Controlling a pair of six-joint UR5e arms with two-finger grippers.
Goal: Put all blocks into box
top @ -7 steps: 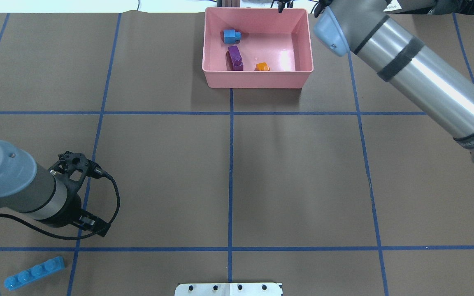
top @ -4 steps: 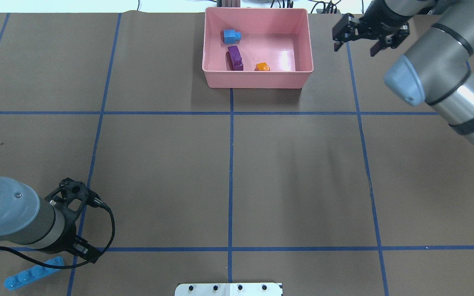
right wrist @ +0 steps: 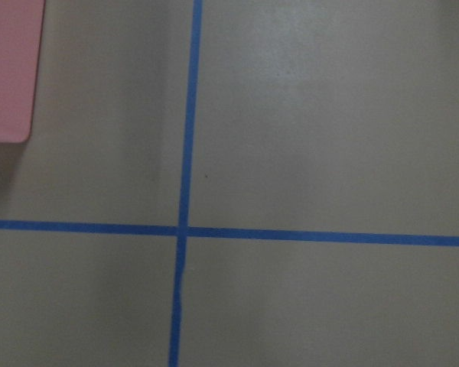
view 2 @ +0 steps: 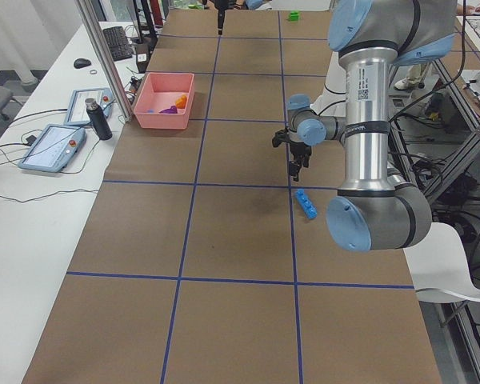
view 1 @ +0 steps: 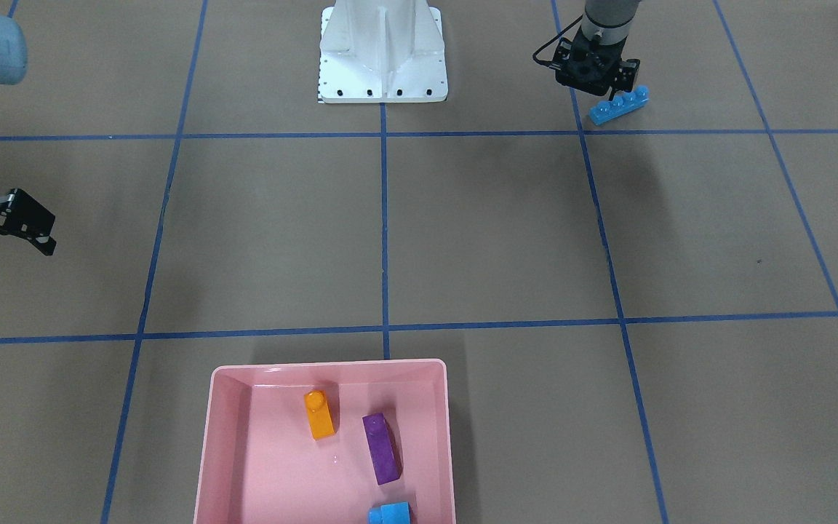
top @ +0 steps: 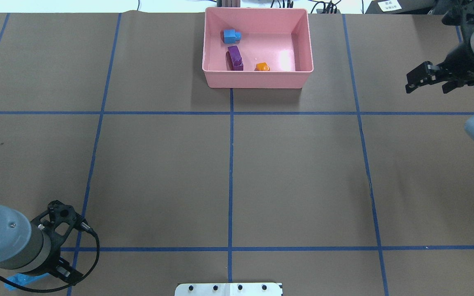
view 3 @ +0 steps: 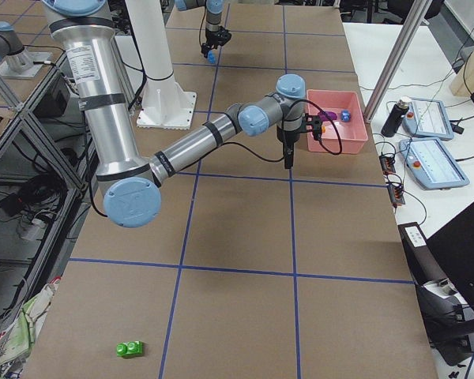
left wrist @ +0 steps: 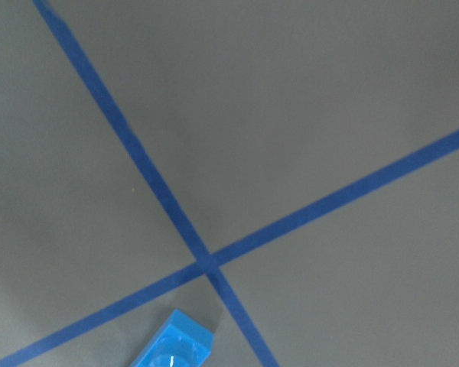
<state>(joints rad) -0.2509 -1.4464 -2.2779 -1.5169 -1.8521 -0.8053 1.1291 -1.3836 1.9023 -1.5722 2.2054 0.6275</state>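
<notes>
Blocks: orange (view 1: 319, 415), purple (view 1: 381, 447) and short blue (top: 231, 36) lie inside the pink box (top: 257, 80), top centre of the overhead view. We find the long blue block (view 1: 618, 105) on the table, upper right of the front-facing view, just below the left gripper (view 1: 596, 81); its jaws are spread wide. The green block (view 3: 129, 348) lies well apart, lower left of the right-side view. The right gripper (top: 427, 87), upper right overhead, is spread wide, empty.

Brown table (top: 294, 172) (blue-taped grid) carries pink box (top: 257, 80), long blue brick (view 1: 618, 105), green brick (view 3: 129, 348).

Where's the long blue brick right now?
In the front-facing view the long blue brick lies on the table at upper right, close beside the left gripper and just above a blue tape line.
</notes>
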